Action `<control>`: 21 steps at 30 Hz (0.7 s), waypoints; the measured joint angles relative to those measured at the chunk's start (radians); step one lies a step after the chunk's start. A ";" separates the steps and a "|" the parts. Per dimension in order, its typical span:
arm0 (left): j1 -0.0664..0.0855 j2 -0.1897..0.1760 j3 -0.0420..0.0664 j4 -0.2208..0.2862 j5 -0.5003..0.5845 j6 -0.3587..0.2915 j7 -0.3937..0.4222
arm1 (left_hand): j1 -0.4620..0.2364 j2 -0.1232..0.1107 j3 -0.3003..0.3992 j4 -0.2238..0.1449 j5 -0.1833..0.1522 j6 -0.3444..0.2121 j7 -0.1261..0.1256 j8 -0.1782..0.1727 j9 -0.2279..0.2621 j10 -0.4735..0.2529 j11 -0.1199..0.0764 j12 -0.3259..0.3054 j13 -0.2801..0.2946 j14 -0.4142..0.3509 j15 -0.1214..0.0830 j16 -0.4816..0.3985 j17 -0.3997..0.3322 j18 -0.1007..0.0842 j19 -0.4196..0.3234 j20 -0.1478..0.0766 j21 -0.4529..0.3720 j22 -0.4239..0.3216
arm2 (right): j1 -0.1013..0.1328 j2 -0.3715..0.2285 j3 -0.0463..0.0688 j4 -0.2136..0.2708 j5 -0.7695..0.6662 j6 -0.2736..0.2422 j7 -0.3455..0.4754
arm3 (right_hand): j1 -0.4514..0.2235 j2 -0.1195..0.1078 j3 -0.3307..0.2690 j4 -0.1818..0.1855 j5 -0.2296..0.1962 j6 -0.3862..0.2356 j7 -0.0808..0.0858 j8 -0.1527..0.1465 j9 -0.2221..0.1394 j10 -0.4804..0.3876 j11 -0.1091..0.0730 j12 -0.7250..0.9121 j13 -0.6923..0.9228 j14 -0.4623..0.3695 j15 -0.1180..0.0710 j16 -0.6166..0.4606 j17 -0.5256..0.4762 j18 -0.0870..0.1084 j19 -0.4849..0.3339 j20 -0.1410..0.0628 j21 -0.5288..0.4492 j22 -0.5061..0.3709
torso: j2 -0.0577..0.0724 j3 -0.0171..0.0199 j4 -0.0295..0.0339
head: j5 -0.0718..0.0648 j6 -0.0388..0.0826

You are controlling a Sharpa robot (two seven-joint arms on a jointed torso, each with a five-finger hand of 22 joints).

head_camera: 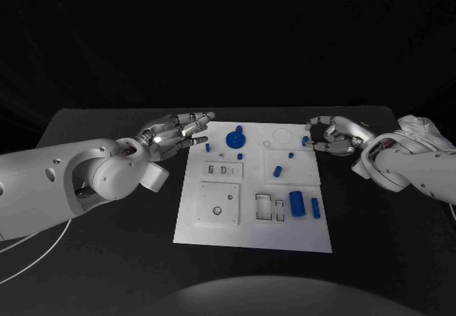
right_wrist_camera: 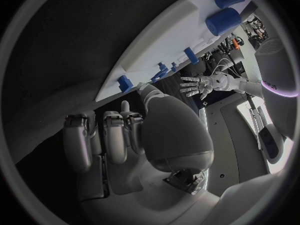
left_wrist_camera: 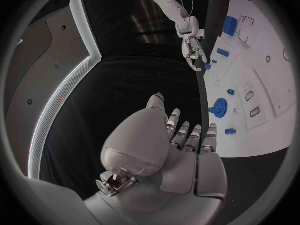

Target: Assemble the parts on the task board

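Both hands at far corners of task board (head_camera: 255,227), nothing held.
I see L hand (head_camera: 176,133) w/ fingers spread, palm open, just off board's far-left edge, near a small blue peg (head_camera: 207,147) and the round blue part (head_camera: 234,139). R hand (head_camera: 333,135) hovers at far-right edge, fingers curled in, close to another small peg (head_camera: 305,141); can't tell if it touches. Blue cylinder (head_camera: 296,203) lies on near-right area of board, well apart from both.

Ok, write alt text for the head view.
A white task board lies mid-table, blue parts scattered on it. The left hand hovers open at its far left corner; the right hand, fingers curled, is at its far right edge by a small blue part.
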 measured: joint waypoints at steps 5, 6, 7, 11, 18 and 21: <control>0.000 -0.001 0.000 0.000 0.000 0.000 0.000 | 0.000 0.000 0.000 0.000 0.000 0.000 0.000 0.000 0.000 0.000 0.000 0.000 0.000 0.000 0.000 0.000 0.000 0.000 0.000 0.000 0.000 0.000 | -0.002 0.006 0.000 -0.004 -0.001 0.009 -0.003 | 0.015 -0.003 0.017 -0.005 0.056 -0.006 0.001 0.032 0.005 0.000 0.000 0.000 0.000 0.000 0.000 0.000 0.000 0.000 0.000 0.000 -0.006 0.001 | 0.000 0.0000 0.0006 | 0.001 0.000; 0.000 -0.001 0.000 0.000 0.000 0.001 0.000 | 0.000 0.000 0.000 0.000 0.000 0.000 0.000 0.000 0.000 0.000 0.000 0.000 0.000 0.000 0.000 0.000 0.000 0.000 0.000 0.000 0.000 0.000 | -0.002 0.008 0.000 -0.005 -0.001 0.011 -0.004 | 0.018 0.000 0.018 -0.006 0.067 -0.007 0.000 0.039 0.005 0.001 0.001 0.000 0.000 0.000 0.000 0.000 0.000 0.000 0.000 0.000 -0.006 0.001 | 0.000 0.0000 0.0006 | 0.001 0.000; 0.000 -0.001 0.000 0.000 0.000 0.001 0.000 | 0.000 0.000 0.000 0.000 0.000 0.000 0.000 0.000 0.000 0.000 0.000 0.000 0.000 0.000 0.000 0.000 0.000 0.000 0.000 0.000 0.000 0.000 | -0.002 0.009 0.000 -0.006 -0.002 0.013 -0.004 | 0.023 -0.004 0.019 -0.007 0.076 -0.007 0.000 0.044 0.006 0.003 0.003 0.000 0.000 0.000 0.000 0.000 0.000 0.000 -0.004 0.004 -0.006 0.001 | 0.000 0.0000 0.0005 | 0.001 0.000; 0.000 -0.001 0.000 -0.001 0.000 0.001 0.000 | 0.002 0.002 0.000 0.000 0.000 0.000 0.000 0.000 0.000 0.000 0.000 0.000 0.000 0.000 0.000 0.001 0.000 0.000 0.001 0.001 0.000 0.000 | -0.004 0.012 0.000 -0.010 -0.003 0.018 -0.008 | 0.027 -0.009 0.030 -0.011 0.107 -0.015 0.001 0.057 0.006 0.003 0.003 0.000 0.000 0.000 0.000 0.000 0.000 0.000 -0.002 0.006 -0.006 0.001 | 0.000 0.0000 0.0003 | 0.002 0.000; 0.000 -0.001 0.000 -0.001 0.000 0.003 0.000 | 0.004 0.004 0.000 0.000 0.000 -0.004 0.004 0.000 0.000 0.000 0.000 0.000 0.001 0.000 0.000 0.005 0.001 0.000 0.004 0.004 0.000 0.000 | -0.005 0.015 0.000 -0.016 -0.005 0.024 -0.019 | 0.035 -0.009 0.044 -0.016 0.135 -0.027 0.005 0.066 0.006 0.003 0.003 0.000 0.000 0.000 0.000 0.000 0.000 0.000 0.000 0.007 -0.016 0.001 | 0.000 0.0000 0.0000 | 0.002 -0.001; 0.000 -0.001 0.000 -0.001 0.000 0.003 0.000 | 0.004 0.004 0.000 0.000 0.000 -0.004 0.004 0.000 0.000 0.000 0.000 0.000 0.001 0.000 0.000 0.005 0.001 0.000 0.004 0.004 0.000 0.000 | -0.005 0.016 0.000 -0.017 -0.006 0.027 -0.023 | 0.037 -0.011 0.049 -0.018 0.141 -0.027 0.005 0.070 0.006 0.003 0.003 0.000 0.000 0.003 0.003 0.000 0.000 0.000 0.000 0.007 -0.018 0.001 | 0.000 0.0000 -0.0001 | 0.003 -0.002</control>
